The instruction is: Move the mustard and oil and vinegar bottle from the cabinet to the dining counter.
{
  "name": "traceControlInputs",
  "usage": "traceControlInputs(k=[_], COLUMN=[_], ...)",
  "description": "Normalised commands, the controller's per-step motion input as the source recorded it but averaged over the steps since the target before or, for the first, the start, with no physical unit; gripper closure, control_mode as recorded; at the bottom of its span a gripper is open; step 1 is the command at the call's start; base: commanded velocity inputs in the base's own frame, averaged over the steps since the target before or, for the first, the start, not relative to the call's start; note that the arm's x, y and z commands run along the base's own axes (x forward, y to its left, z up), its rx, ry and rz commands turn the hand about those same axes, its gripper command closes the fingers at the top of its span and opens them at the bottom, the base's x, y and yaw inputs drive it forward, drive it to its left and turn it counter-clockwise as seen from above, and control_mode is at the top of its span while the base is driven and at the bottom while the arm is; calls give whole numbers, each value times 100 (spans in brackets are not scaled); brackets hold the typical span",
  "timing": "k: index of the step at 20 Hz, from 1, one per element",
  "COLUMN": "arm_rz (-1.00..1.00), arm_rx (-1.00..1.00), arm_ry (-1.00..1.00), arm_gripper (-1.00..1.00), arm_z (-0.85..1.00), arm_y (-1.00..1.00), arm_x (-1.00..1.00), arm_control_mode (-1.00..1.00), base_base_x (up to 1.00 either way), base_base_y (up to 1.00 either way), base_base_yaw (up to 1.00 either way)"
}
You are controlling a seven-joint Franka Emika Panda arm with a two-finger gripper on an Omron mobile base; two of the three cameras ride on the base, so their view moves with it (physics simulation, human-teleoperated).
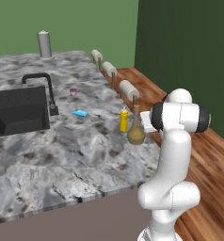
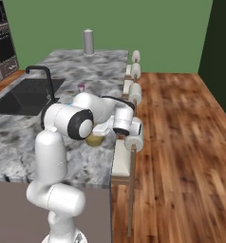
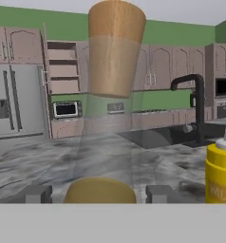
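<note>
Pale lettering runs across the yellow body of the mustard [image 3: 221,176] bottle in the hand view, cut off by the picture's right edge; only the opening letters "MUS" can be made out, and faintly. No other label, brand, number or sign is legible in any view.

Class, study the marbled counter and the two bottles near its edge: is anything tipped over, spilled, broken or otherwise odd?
Nothing stands out. The mustard and the oil and vinegar bottle stand upright side by side near the dining counter edge, no spill visible.
</note>
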Motion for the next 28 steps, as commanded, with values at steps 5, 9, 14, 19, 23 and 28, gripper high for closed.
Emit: traceControlInputs(k=[5, 9, 14, 19, 23, 28], arm_rz=[0, 0, 0, 0, 0, 0], arm_rx=[0, 0, 0, -1, 0, 0], arm_ry=[-9, -7, -7, -7, -3, -3], arm_gripper=[100, 100, 100, -100, -100, -100], arm_z=[-41, -39, -35, -40, -35, -24], arm_y=[0, 0, 0, 0, -2, -1], arm_x=[-7, 0, -1, -13, -3, 0], arm_control_mode=[-100, -100, -100, -100, -100, -100], base_base_x=[0, 0, 0, 0, 0, 0], base_base_y=[0, 0, 0, 0, 0, 0], base_base_yaw=[0, 0, 0, 0, 0, 0])
